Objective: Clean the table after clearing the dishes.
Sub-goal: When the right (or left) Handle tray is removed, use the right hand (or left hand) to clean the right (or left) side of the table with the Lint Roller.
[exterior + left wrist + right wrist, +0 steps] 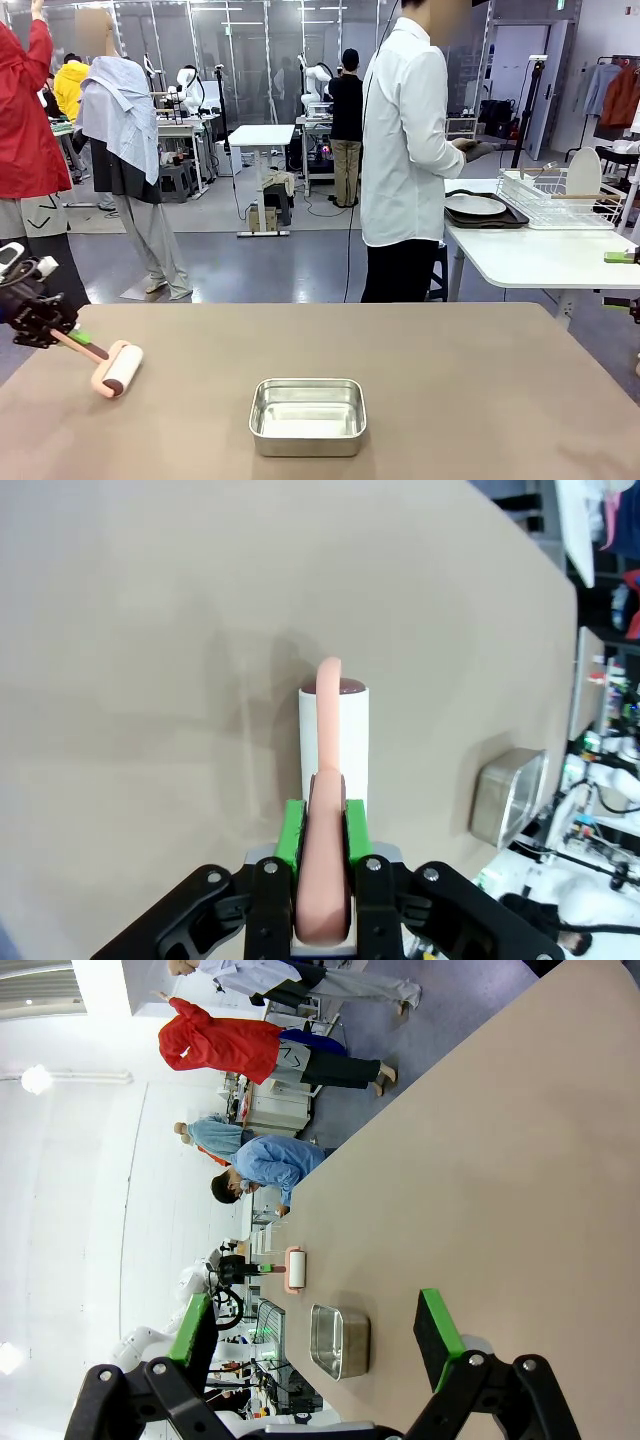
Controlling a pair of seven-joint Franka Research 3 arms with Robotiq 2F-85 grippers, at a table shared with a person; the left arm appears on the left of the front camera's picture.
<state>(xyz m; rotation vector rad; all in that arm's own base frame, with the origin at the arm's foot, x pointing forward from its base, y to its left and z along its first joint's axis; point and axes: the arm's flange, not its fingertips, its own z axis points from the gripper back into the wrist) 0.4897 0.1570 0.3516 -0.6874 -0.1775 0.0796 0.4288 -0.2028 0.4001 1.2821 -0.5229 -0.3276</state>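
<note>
The brownish table (450, 380) spreads across the front view. My left gripper (72, 338) at its left edge is shut on the pink handle of a lint roller (122, 368). The white roll sits low over the tabletop; I cannot tell whether it touches. In the left wrist view the green pads (292, 832) clamp the handle, and the roll (335, 735) points away over the table (150, 630). My right gripper (625, 280) is open at the right edge, its jaws wide with nothing between them (312, 1305). One of the dishes, a dark tray with a white plate (475, 206), lies on the white side table.
A small steel tray (307, 415) stands near the front middle of the table, also seen as the steel tray (340, 1340). A person in a white shirt (400, 150) stands at the far side, turned toward the side table with its wire rack (560, 200).
</note>
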